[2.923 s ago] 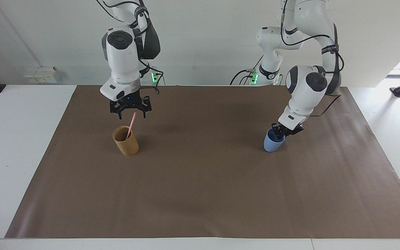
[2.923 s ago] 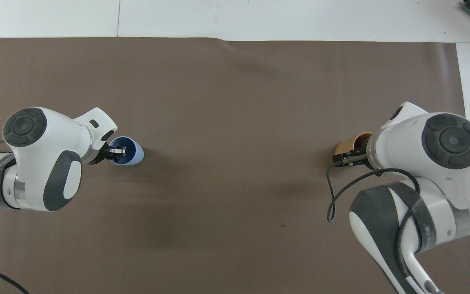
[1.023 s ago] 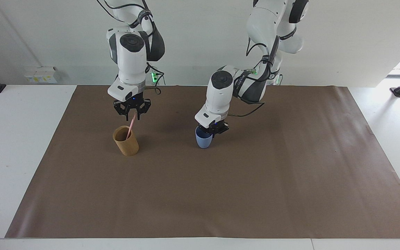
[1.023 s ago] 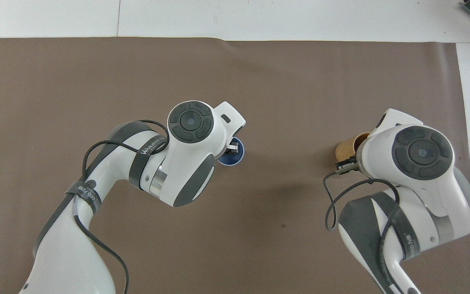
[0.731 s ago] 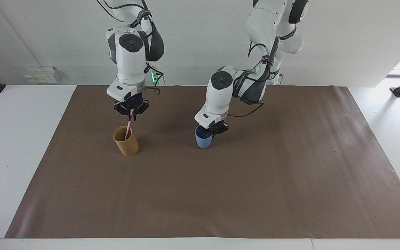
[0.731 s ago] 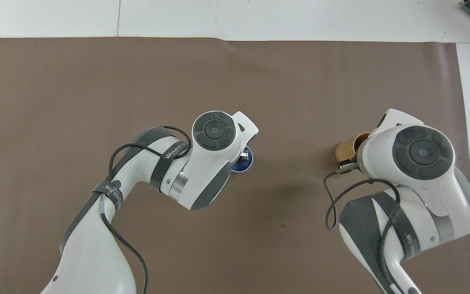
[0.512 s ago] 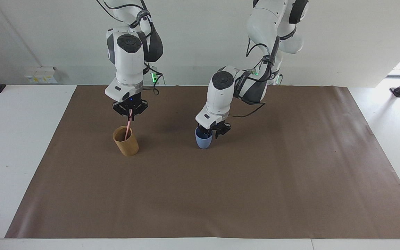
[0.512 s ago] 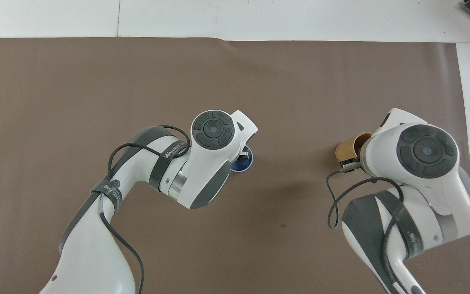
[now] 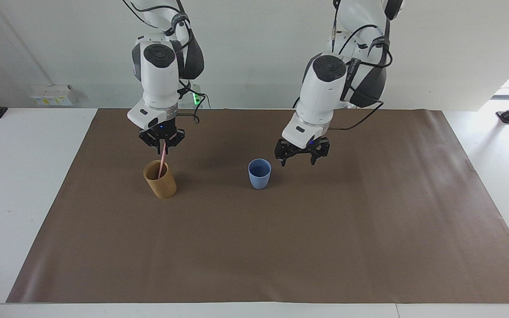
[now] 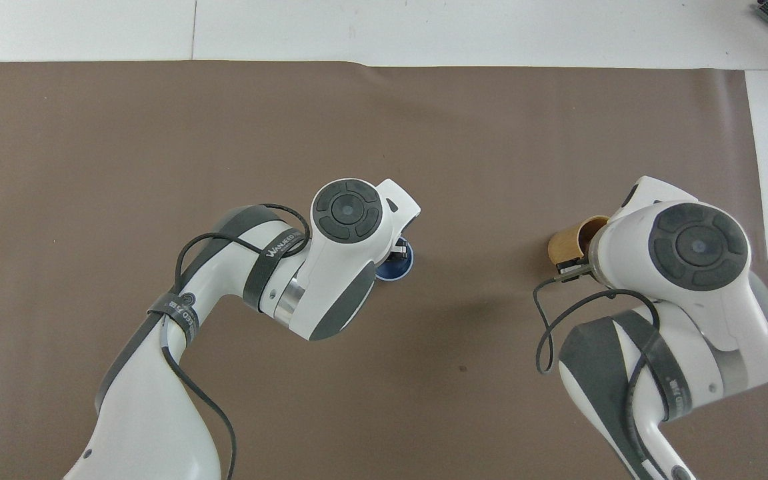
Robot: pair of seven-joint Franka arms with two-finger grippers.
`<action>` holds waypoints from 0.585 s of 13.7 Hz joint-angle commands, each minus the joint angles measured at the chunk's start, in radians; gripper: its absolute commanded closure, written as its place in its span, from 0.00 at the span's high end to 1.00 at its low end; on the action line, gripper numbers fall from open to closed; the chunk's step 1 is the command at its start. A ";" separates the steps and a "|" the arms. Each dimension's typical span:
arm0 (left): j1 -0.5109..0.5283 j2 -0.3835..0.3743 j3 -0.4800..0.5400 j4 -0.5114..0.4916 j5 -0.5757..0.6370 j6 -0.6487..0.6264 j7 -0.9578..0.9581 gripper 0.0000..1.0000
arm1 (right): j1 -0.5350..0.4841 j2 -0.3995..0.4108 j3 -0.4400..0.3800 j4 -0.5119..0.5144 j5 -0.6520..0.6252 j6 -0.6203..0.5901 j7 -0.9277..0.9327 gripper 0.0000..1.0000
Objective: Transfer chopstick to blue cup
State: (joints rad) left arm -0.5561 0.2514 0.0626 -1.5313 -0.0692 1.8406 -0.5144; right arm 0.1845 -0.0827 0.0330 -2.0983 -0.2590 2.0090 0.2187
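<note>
Hanging over the tan cup [image 9: 161,181] in the facing view, the right gripper [image 9: 161,148] points straight down with its fingertips slightly apart around the upper end of the chopstick [image 9: 162,162]. The pale-pink stick runs down almost upright from between the fingertips, and its lower end sits inside the tan cup, near the rim on the robots' side. That cup stands on the brown mat [image 9: 281,243] toward the right arm's end of the table [image 9: 16,176].

The blue cup [image 9: 260,174] stands upright about mid-table, well apart from the tan cup and roughly level with it, and nothing shows in its mouth. The left gripper [image 9: 298,160] hangs in the air over bare mat just beside the blue cup, toward the left arm's end — its two fingers spread wide and grasping nothing, clear of the cup's rim.

Seen from overhead, the left arm's wrist covers most of the blue cup, so that only a dark-blue crescent of its mouth shows past the white housing. The right arm's wrist likewise hides part of the tan cup, and the chopstick cannot be made out there — neither gripper's fingertips can be read from this view.
</note>
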 commanded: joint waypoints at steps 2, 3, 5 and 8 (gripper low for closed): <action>0.134 -0.112 -0.007 -0.029 -0.004 -0.138 0.149 1.00 | -0.034 -0.006 0.002 -0.002 0.079 -0.047 0.074 0.25; 0.168 -0.122 -0.007 -0.035 -0.003 -0.164 0.183 1.00 | -0.046 -0.003 0.002 -0.002 0.108 -0.049 0.102 0.24; 0.238 -0.148 -0.007 -0.053 -0.003 -0.184 0.253 1.00 | -0.051 -0.002 0.002 -0.003 0.112 -0.052 0.110 0.24; 0.329 -0.191 -0.007 -0.090 -0.003 -0.214 0.367 1.00 | -0.053 -0.002 0.002 -0.002 0.112 -0.073 0.110 0.23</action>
State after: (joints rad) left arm -0.2784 0.1131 0.0677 -1.5664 -0.0690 1.6489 -0.2130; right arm 0.1400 -0.0816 0.0296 -2.0990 -0.1633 1.9527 0.3113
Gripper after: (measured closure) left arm 0.000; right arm 0.771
